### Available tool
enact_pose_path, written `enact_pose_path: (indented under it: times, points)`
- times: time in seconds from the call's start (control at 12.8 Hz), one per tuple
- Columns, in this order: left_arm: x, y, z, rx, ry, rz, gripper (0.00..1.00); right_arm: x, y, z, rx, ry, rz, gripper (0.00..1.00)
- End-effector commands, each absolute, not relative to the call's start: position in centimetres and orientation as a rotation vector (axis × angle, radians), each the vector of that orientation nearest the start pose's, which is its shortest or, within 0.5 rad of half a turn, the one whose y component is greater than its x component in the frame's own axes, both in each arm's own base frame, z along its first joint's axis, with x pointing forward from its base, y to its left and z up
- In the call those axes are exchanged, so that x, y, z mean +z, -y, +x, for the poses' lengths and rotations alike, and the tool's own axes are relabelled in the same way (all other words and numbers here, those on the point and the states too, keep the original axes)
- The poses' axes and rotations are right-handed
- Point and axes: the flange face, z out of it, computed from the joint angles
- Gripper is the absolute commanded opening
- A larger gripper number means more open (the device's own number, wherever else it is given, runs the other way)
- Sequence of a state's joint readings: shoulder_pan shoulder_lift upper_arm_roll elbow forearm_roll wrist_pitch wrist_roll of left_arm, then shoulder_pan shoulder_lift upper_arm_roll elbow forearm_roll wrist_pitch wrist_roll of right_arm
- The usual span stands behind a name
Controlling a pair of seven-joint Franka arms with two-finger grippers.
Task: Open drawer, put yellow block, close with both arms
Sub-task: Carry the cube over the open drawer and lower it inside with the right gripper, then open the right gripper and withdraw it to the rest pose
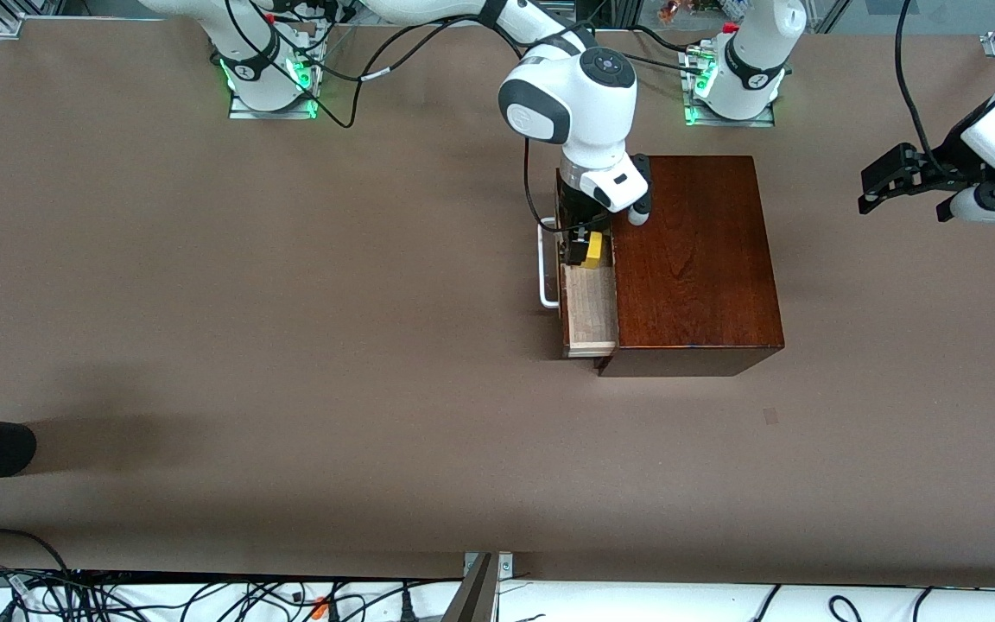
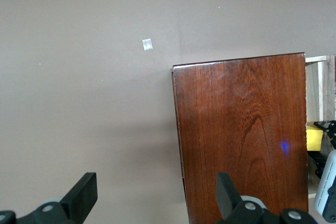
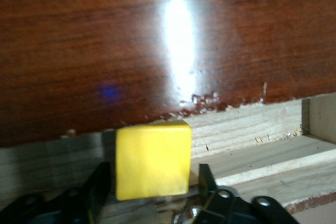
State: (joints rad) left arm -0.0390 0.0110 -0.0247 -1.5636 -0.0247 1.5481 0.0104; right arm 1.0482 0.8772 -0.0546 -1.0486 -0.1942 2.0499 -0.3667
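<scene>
Your right gripper (image 1: 588,249) releases the yellow block (image 1: 593,250) directly above the open drawer (image 1: 591,311); your left gripper (image 1: 882,183) waits spread open over bare table.

The right hand (image 1: 586,246) fills the open drawer (image 1: 591,311) at its end toward the bench's robot edge; the drawer's camera-side end lies open. The wooden box (image 1: 696,259) blocks the bench's middle.
</scene>
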Motion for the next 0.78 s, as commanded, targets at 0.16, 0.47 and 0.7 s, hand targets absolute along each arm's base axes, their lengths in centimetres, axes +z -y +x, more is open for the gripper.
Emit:
enact_pose_path:
  times: [0.16, 0.47, 0.7]
  points:
    - [61.2, 3.2, 56.8, 0.065, -0.110, -3.181, 1.00, 36.5, -65.2, 42.9, -0.241, 2.098, -2.504, 1.00]
    - [62.4, 3.2, 56.7, 0.035, -0.105, -3.185, 1.00, 44.8, -63.0, 43.3, -0.267, 1.904, -2.570, 1.00]
    - [62.7, 3.5, 56.5, 0.031, -0.110, -3.189, 1.00, 51.8, -56.7, 47.7, -0.284, 1.736, -2.654, 1.00]
